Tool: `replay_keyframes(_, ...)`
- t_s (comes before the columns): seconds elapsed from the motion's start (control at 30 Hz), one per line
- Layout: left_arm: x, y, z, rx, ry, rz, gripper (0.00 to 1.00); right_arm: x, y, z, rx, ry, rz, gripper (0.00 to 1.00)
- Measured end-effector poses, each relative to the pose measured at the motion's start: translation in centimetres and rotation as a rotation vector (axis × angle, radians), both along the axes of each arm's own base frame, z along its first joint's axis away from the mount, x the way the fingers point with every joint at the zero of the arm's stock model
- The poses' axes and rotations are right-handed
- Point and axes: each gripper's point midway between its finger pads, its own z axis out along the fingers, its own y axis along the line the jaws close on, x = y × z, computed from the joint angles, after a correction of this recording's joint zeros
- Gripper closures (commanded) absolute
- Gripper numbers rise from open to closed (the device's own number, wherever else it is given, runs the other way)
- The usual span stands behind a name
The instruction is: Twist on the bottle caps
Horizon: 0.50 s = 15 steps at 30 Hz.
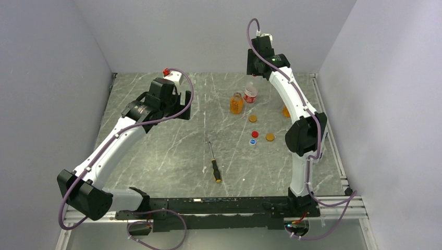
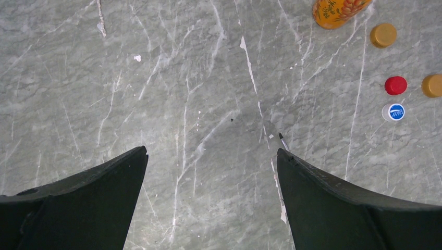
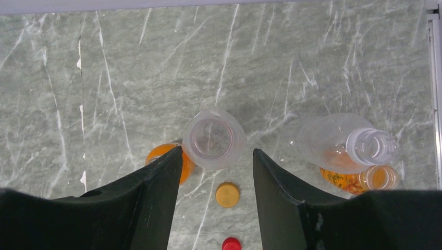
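In the top view an amber bottle (image 1: 236,103) and a clear bottle with a red-white label (image 1: 250,94) stand open at the back middle. A second amber bottle (image 1: 286,111) is partly hidden behind my right arm. Loose caps lie in front: orange (image 1: 253,118), red (image 1: 255,134), orange (image 1: 270,137), blue-white (image 1: 253,141). My right gripper (image 3: 217,150) is open and empty, high above the clear bottle's mouth (image 3: 213,138). Another clear bottle (image 3: 346,146) and an amber one (image 3: 365,177) show at the right. My left gripper (image 2: 211,151) is open and empty over bare marble, left of the caps (image 2: 395,85).
A black-and-orange-handled screwdriver (image 1: 214,164) lies in the middle of the table; its tip (image 2: 281,138) shows by my left gripper's right finger. A small red thing (image 1: 167,71) sits by my left wrist at the back. Grey walls close the back and sides.
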Motion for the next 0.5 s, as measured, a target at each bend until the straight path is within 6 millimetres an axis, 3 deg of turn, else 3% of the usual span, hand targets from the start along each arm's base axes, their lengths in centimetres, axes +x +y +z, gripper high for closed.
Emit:
replay_keyframes(0.3, 0.1, 0.0, -0.3, 0.004, 0.007, 0.0, 0.01, 0.9, 0.4, -2.9, 0.005, 0.053, 0.016, 0.51)
replay_keyframes(0.5, 0.1, -0.1, -0.5, 0.01, 0.013, -0.002, 0.01, 1.3, 0.4, -3.0, 0.011, 0.051, 0.017, 0.55)
